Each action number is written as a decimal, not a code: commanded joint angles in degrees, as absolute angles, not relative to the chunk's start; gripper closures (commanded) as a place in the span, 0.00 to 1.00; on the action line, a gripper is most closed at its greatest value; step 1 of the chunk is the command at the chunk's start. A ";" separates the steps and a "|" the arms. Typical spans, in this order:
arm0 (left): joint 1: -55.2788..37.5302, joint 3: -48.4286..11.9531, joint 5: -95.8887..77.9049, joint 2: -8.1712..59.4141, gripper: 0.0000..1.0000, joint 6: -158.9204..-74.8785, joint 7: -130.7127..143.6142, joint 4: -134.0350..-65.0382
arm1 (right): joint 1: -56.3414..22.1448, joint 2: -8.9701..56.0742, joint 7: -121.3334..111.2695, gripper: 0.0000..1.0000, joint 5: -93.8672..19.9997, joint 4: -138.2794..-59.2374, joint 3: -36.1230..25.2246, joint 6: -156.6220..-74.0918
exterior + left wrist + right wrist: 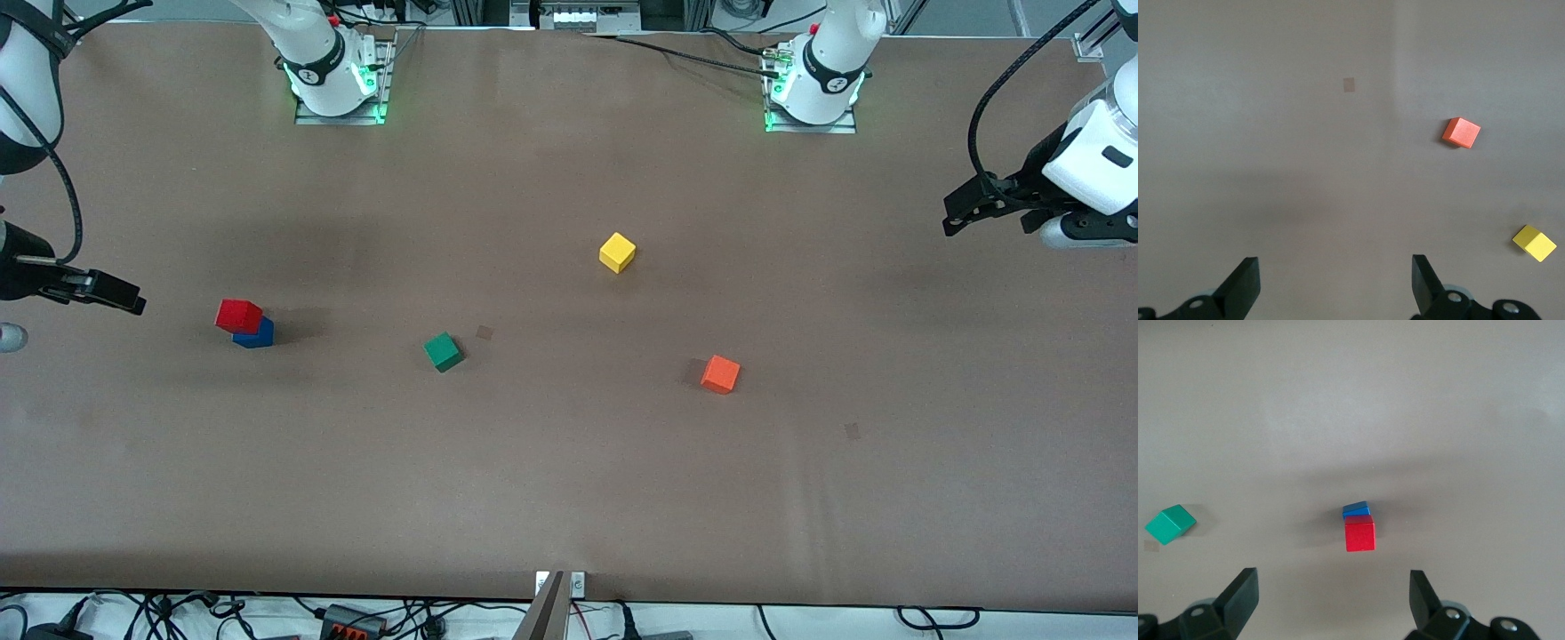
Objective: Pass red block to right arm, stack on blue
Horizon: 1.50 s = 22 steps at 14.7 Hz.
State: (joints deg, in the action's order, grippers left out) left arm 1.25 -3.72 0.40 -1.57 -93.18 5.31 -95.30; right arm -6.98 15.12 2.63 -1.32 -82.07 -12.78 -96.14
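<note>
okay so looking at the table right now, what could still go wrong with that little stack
The red block sits on the blue block slightly off-centre, so a table bump might topple it. The right gripper hangs open just toward the right arm's end of the table from the stack; a careless swing could knock it. The left gripper waits open, far from it.

Blue block [259,335] mostly under red block [237,315]

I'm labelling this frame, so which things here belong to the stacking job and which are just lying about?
Job:
- red block, sitting on the blue
- blue block
- right gripper, open, empty, beside the stack
- left gripper, open, empty, waiting at its end of the table

Lying about:
- green cube
- yellow cube
- orange cube
</note>
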 commanded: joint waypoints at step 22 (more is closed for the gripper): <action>1.23 -3.78 0.88 -0.70 0.00 -91.85 4.92 -93.43 | 3.43 -1.32 -1.14 0.00 1.32 -102.75 -3.16 -103.36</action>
